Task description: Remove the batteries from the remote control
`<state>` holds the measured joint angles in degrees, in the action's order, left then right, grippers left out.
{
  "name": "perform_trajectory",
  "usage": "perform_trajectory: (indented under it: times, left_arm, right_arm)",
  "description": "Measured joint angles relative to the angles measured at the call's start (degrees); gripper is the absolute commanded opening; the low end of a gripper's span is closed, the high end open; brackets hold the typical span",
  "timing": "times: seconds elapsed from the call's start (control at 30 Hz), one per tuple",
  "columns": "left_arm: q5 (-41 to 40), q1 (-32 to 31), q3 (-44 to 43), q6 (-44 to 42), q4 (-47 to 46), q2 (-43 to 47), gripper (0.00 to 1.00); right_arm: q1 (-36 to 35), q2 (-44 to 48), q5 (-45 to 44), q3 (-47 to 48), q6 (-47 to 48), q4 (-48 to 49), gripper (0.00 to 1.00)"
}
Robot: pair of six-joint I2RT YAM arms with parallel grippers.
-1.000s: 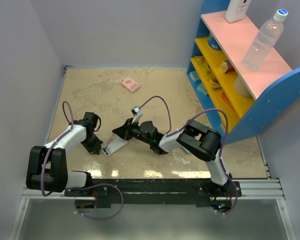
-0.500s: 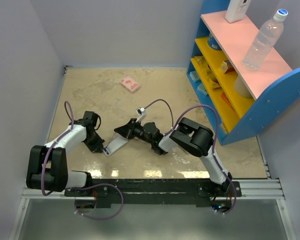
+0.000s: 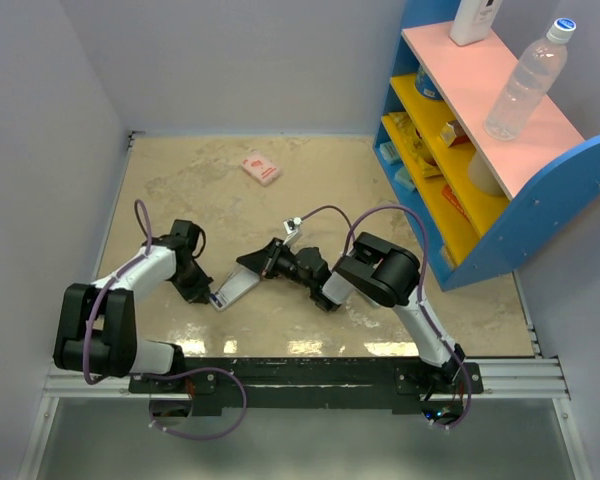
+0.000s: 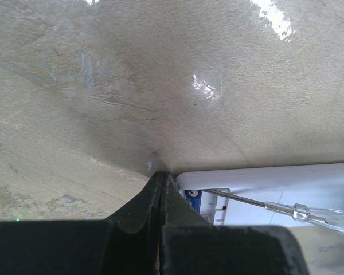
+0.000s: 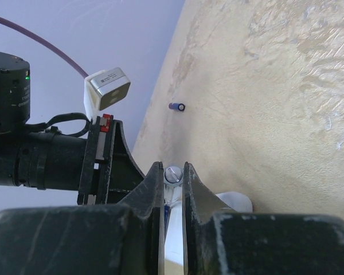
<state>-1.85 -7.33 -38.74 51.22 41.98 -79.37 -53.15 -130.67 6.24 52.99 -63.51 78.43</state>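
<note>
Beige stone-patterned tabletop (image 3: 180, 190) fills the overhead view, closed in by lavender walls. The remote control (image 3: 235, 288) lies slanted on it. A pink packet (image 3: 260, 167) lies well beyond the remote, and a blue shelf unit (image 3: 540, 200) stands far off to the remote's right. The left gripper (image 3: 205, 291) sits at the remote's near-left end and the right gripper (image 3: 263, 263) at its far-right end. From up here I cannot tell how either pincer stands.

From the left wrist, that arm's black fingers (image 4: 140, 203) are pressed flat together with nothing between them, their tip just beside the remote's white corner. The battery bay is open. A blue battery (image 4: 193, 198) sits inside the remote, and the thin metal shaft of a clear-handled screwdriver (image 4: 298, 213) reaches across the remote toward it.

From the right wrist, the right pincer is narrowed onto the screwdriver's round clear butt, gripping it. A loose battery (image 5: 177, 106) lies on the table well apart from the remote, on its far side.

One cell appears to be out, so the step in hand looks like prying out the one in the bay. The next move calls for working the blade under that cell's end and levering it up, while the left fingers brace the remote against sliding.
</note>
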Motion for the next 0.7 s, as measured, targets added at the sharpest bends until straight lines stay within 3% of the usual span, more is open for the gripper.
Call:
perform_trajectory:
  times: [0.53,0.7]
  left_arm:
    - [-1.4,-1.4,-1.7,-0.1,1.1,-1.5,0.0]
    - [-0.9,-1.7,-1.7,-0.5,0.7,-1.3,0.0]
  right_arm:
    - [2.2,-1.0,4.6,0.0,-4.7,-0.4,0.0]
    - [2.6,1.4,6.6,0.2,-1.9,-4.8,0.0]
